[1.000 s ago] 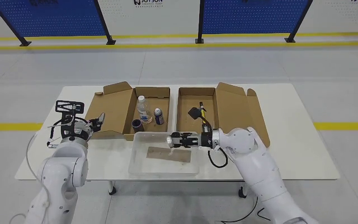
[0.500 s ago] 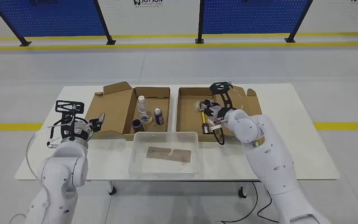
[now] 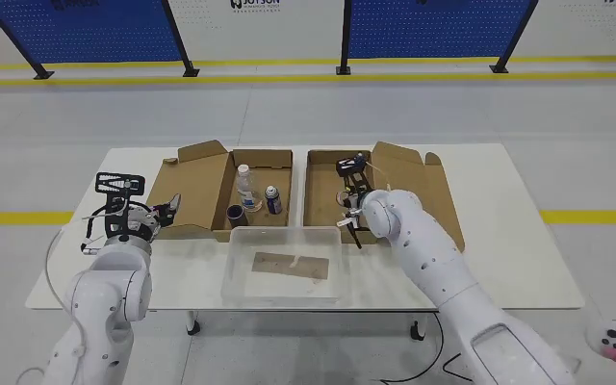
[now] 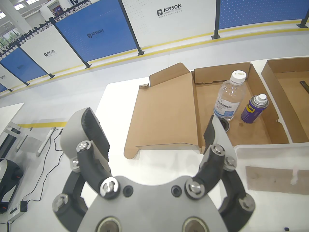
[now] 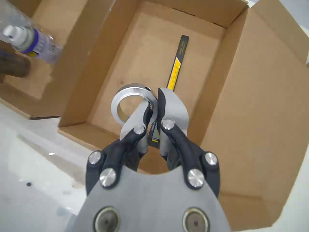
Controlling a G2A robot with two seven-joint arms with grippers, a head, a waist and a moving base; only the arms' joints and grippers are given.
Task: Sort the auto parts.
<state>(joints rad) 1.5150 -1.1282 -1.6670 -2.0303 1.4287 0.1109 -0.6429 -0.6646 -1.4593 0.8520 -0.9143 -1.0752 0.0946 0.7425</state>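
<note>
My right gripper (image 5: 154, 101) is shut on the rim of a silver metal ring (image 5: 125, 102), held well above the floor of the right cardboard box (image 5: 144, 47). A black and yellow caliper (image 5: 178, 61) lies in that box just beyond the ring. From above, the right gripper (image 3: 348, 199) hangs over the near half of the right box (image 3: 322, 188). My left gripper (image 4: 152, 121) stands open and empty over the table, near the left box's flap (image 4: 169, 112); the top view places the left gripper (image 3: 173, 205) at the table's left side.
The left box (image 3: 260, 164) holds a water bottle (image 3: 246, 186), a blue spray can (image 3: 273, 199) and a dark round part (image 3: 237, 214). A clear plastic tray (image 3: 231, 269) with a brown cardboard piece (image 3: 291, 265) sits at the front middle.
The right arm swung from over the clear tray back to the right box, carrying the ring, and now hangs above the box. The left arm has stayed still.
</note>
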